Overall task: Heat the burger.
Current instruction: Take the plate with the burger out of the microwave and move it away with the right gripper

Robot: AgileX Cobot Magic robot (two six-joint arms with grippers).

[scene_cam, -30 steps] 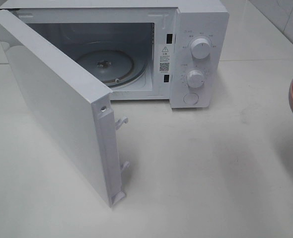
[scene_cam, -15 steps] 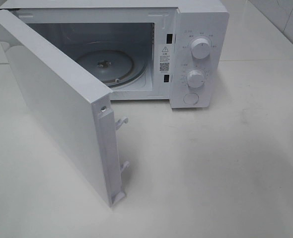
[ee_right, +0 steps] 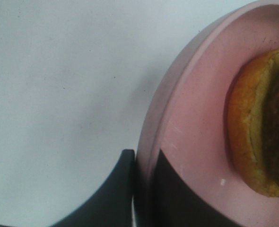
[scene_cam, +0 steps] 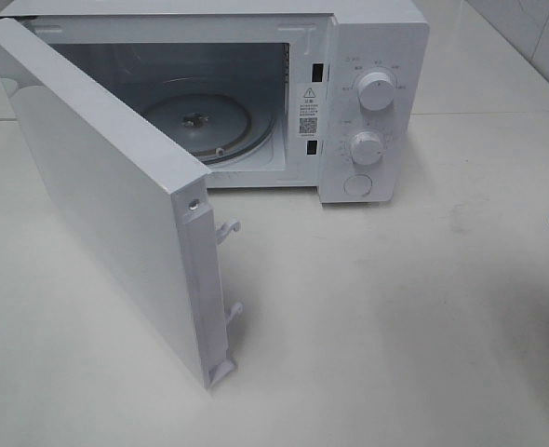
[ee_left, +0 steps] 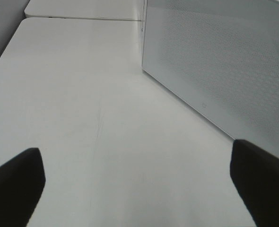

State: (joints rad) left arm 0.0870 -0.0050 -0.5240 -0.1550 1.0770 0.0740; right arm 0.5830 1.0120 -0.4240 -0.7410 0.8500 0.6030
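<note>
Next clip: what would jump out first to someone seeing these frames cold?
The white microwave at the back of the table, its door swung wide toward the camera and the glass turntable bare inside. Next, in the right wrist view, the right gripper pinching the rim of a pink plate that carries the burger.

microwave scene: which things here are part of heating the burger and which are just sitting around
Part of the job:
- burger, on the pink plate
- pink plate, its rim pinched by the shut right gripper
- microwave, door swung open, glass turntable bare

Just there:
- white table
- left gripper, open, holding nothing, beside the door
</note>
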